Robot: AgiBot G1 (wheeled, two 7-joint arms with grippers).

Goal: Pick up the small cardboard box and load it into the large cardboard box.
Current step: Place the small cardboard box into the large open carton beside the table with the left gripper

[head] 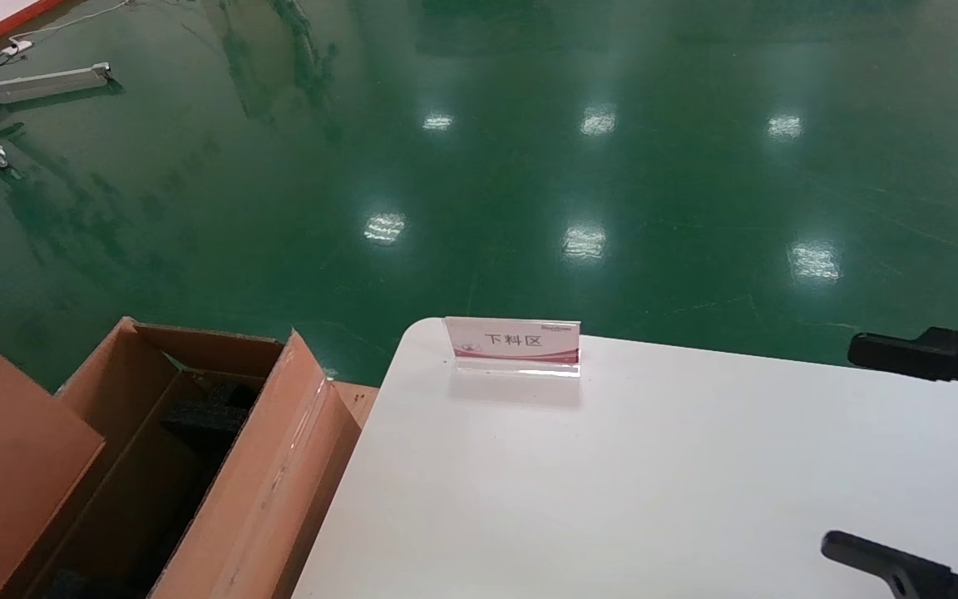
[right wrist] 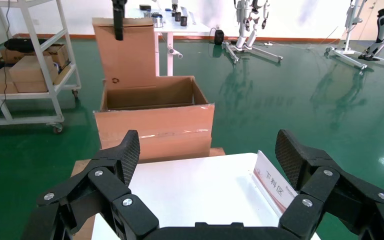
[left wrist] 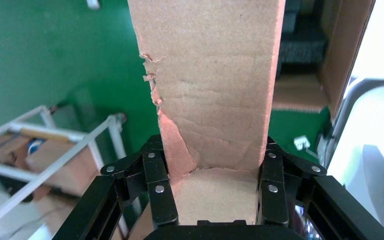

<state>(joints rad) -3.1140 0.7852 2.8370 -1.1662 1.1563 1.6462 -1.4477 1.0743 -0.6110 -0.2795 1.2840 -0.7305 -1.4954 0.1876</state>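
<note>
Large cardboard box (head: 271,466) sits on the green floor (head: 529,166), just beside the left edge of the white table (head: 654,482). The opening faces up. In head view its long axis runs near-to-far, roughly parallel w/ that table edge. Black foam (head: 213,416) lies inside, low down. The flap next to the table has clear tape along its edge. On the far side from the table, the small cardboard box is held upright, w/ a recycling mark near its bottom.

Left gripper (left wrist: 212,165) is pinching that small box near its top, w/ fingers (left wrist: 155,170) pressed on two opposite sides. One side edge of the small box is torn and ragged. The right wrist view shows the same grip from across the box: left gripper (right wrist: 118,20) on the upright small box.

Right gripper (head: 895,453) hangs over the right part of the table, jaws spread wide, holding nothing. A small sign (head: 514,341) stands at the table's far edge, between box and right gripper.
</note>
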